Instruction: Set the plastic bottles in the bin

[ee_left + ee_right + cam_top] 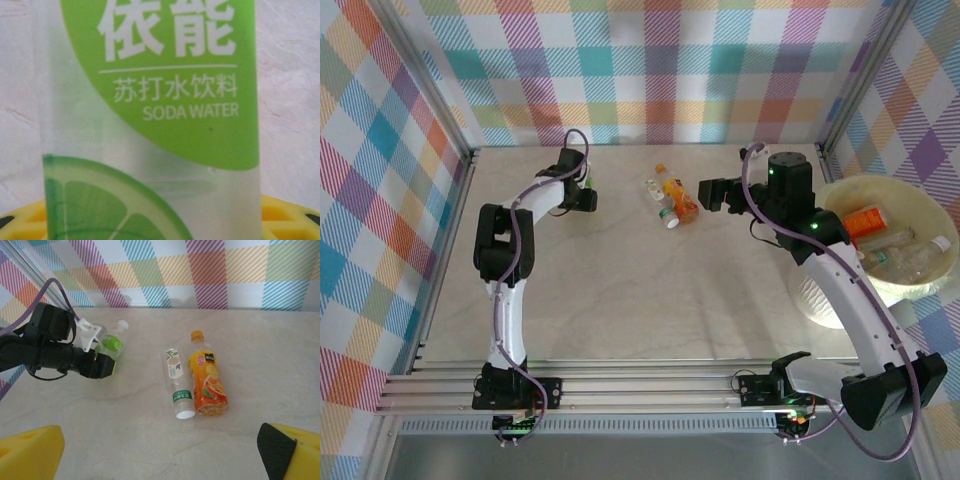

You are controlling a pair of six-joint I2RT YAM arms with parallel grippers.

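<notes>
Far left on the pale stone-look tabletop (650, 290), your left gripper (152, 222) sits narrow, yellow fingers (287, 215) against both sides of the clear plastic bottle with the lime-green soda-water label (150, 100); reads as gripped. Bottle's long axis runs crosswise to the jaws.

Key relation: the large round pale yellow-green plastic bin (910, 195) lies well apart to the right, across the table, beside the right arm. I'd judge a long sideways carry.

Your right gripper (712, 192) stands wide, holding nothing. It faces the orange-labelled plastic bottle (207, 380) and the clear plastic bottle with the white cap (177, 382), which lie just beside each other, axes parallel, between your two claws.

Hard to make out: the held bottle's cap and base are cut off in the wrist view, and I can't tell if it's off the table. Bin contents are jumbled, right rim cropped.
</notes>
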